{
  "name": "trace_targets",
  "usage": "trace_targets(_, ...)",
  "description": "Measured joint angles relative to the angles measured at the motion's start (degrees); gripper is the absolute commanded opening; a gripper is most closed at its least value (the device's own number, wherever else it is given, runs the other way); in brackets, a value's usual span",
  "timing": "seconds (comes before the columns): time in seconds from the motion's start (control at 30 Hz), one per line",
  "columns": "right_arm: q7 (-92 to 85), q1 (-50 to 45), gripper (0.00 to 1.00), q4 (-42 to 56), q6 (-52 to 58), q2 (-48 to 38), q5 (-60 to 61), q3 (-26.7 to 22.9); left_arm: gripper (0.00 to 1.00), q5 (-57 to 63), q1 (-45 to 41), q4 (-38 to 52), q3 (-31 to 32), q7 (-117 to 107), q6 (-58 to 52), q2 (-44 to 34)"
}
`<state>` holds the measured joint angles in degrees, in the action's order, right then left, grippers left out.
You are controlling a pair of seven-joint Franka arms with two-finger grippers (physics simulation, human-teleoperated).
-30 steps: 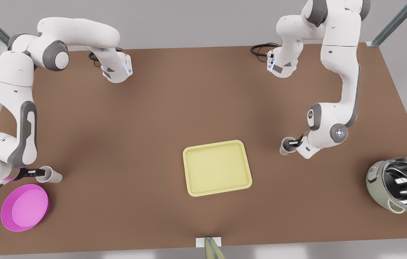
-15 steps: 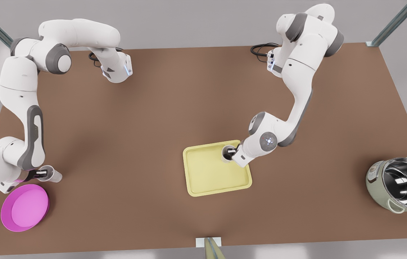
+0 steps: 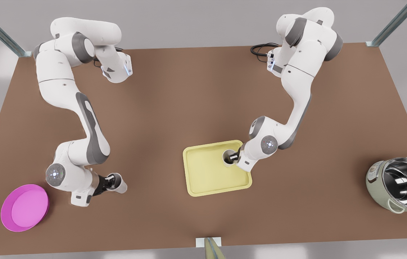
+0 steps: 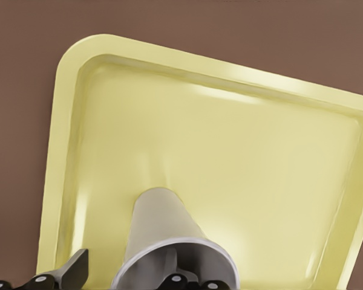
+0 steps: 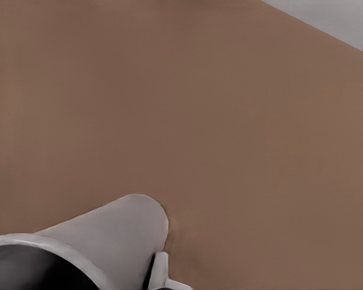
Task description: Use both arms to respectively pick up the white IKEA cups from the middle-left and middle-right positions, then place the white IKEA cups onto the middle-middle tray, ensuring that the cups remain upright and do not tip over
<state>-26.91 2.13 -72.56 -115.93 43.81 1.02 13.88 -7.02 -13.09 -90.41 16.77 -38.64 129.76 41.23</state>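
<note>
**Desk:** Where do we stand on the two cups?

**Me:** About halfway, I'd say. My left gripper (image 3: pixel 235 156) is over the yellow tray (image 3: pixel 203 180), at the corner on the front view's upper right. It is open around the rim of the first white cup (image 3: pixel 229 157), one finger inside and one outside. In the left wrist view that cup (image 4: pixel 163 229) stands mouth-up on the tray floor (image 4: pixel 230 139). Its base is touching, so I count it as placed now that I've let go.

**Desk:** And the other?

**Me:** My right gripper (image 3: pixel 109 182) is closed on the second white cup (image 3: pixel 118 184) over bare brown table (image 3: pixel 160 108). It sits between the pink bowl (image 3: pixel 25 207) and the tray, and well apart from the tray. That cup looks raised off the table, though I can't judge its tilt. It has the rest of the way to travel, then it needs releasing upright
</note>
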Motion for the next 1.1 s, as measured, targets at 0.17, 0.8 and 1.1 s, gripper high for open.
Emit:
trace_targets(0.17,6.41,-8.14,0.21,3.11,-0.21,1.31,0.94,2.7,1.0,0.85,0.56,-0.47,0.04,-2.46,-1.02,-1.73)
trace_targets(0.8,35.55,-23.21,0.21,12.95,-11.49,14.13,1.1,2.73,1.0,16.86,12.42,20.71,-5.22,17.36,-53.12,-22.33)
trace_targets(1.1,43.09,-23.23,1.0,10.33,-12.59,14.35,-0.46,2.72,1.0,16.8,13.0,20.48,-5.14,29.49,-58.22,-19.92)
